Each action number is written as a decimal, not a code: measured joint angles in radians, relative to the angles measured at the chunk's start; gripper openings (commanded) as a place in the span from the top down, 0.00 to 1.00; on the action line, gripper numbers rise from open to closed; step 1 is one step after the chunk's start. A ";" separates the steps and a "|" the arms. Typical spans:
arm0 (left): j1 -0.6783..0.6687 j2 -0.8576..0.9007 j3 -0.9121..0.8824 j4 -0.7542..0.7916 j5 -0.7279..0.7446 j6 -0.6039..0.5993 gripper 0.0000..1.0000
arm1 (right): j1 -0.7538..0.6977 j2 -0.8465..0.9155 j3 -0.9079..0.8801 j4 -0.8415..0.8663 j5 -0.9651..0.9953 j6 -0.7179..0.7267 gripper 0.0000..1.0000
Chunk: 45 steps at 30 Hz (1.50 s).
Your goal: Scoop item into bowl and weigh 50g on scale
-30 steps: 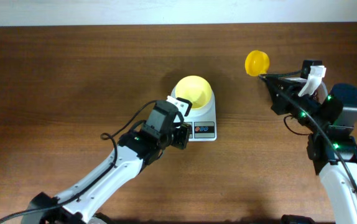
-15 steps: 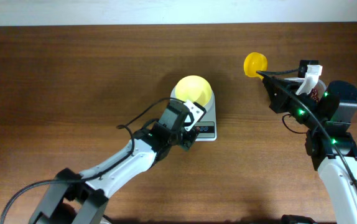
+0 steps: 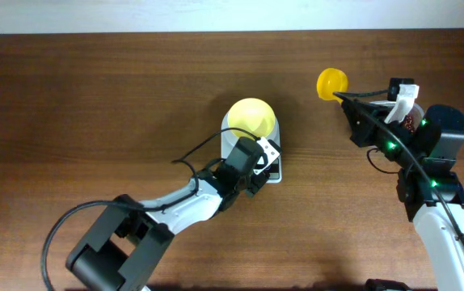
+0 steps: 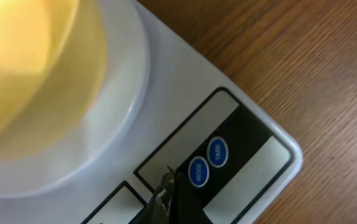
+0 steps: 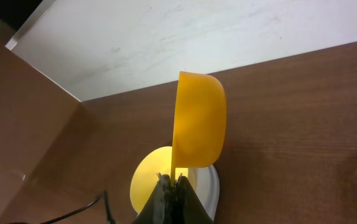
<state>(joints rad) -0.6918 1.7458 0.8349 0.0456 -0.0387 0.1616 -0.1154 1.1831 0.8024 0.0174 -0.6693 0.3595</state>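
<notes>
The pale yellow bowl [image 3: 251, 116] stands on the white scale [image 3: 276, 139] at mid-table, and no beans show inside it. My left gripper [image 3: 267, 162] is shut and empty, its tip down on the scale's front panel. In the left wrist view the shut fingertips [image 4: 168, 182] sit at the display's edge, just left of two blue buttons [image 4: 198, 170], with the bowl [image 4: 29, 68] at the upper left. My right gripper [image 3: 347, 99] is shut on the handle of a small yellow scoop [image 3: 333, 82], held in the air right of the scale. The item is partly hidden behind my right gripper.
The brown wooden table [image 3: 94, 97] stretches left of the scale. A white wall [image 5: 166, 37] runs along the table's far edge. In the right wrist view the scoop [image 5: 198, 121] hangs on its side above the bowl [image 5: 148, 177].
My left gripper has come down from above the scale's front, moving slightly right, onto the panel with the buttons. The right arm with the scoop shifted slightly and then held still.
</notes>
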 measured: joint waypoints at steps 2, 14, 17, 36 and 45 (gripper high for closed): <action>0.000 0.005 0.000 0.001 -0.007 0.000 1.00 | 0.000 0.000 0.000 0.000 0.000 0.000 0.96; 0.000 0.005 0.000 0.006 -0.015 0.000 1.00 | 0.000 0.000 0.000 0.000 0.000 0.000 0.96; 0.000 0.006 0.000 0.009 -0.014 0.000 1.00 | 0.000 0.000 0.000 0.000 0.000 0.000 0.96; 0.000 0.029 0.018 -0.016 -0.003 0.000 1.00 | 0.000 0.000 0.000 0.000 0.000 0.000 0.96; 0.000 -0.409 0.025 -0.221 -0.004 -0.106 1.00 | 0.000 0.000 -0.001 0.044 0.001 0.002 0.96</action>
<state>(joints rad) -0.6918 1.3373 0.8600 -0.1753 -0.0425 0.0555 -0.1154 1.1831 0.8017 0.0616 -0.6685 0.3618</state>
